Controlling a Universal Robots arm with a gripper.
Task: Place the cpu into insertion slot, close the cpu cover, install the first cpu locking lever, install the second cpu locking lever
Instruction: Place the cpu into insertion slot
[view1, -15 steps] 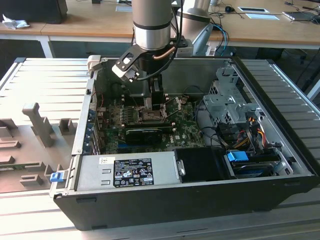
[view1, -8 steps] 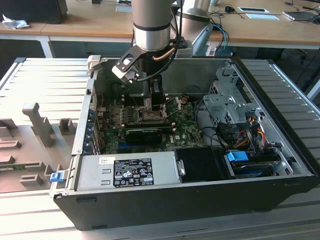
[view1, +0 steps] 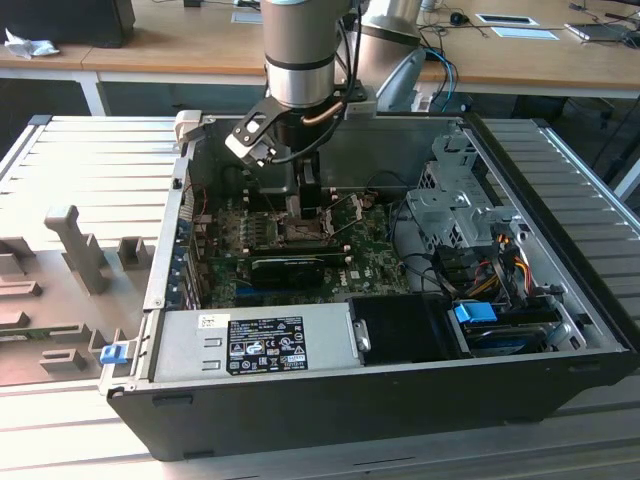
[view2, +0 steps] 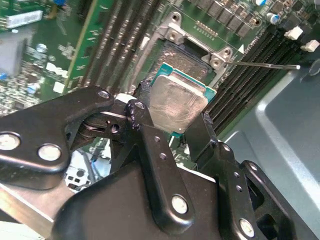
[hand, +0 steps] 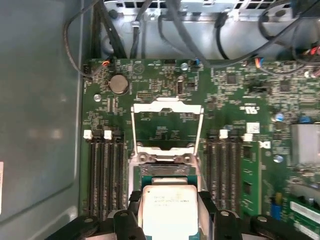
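Note:
My gripper is shut on the cpu, a pale silver square chip with a teal-green edge, gripped by two opposite sides between the black fingers. In the first wrist view the cpu hangs over the insertion slot, whose silver frame shows just beyond it; I cannot tell whether chip and slot touch. The cpu cover stands open, folded back, with the green board showing through its window. A thin locking lever sticks out to one side. In the exterior view the gripper is low inside the computer case.
Black memory slots flank the socket on both sides. A long black card lies just in front of it. The power supply, drive cage, cables and case walls close in around the board.

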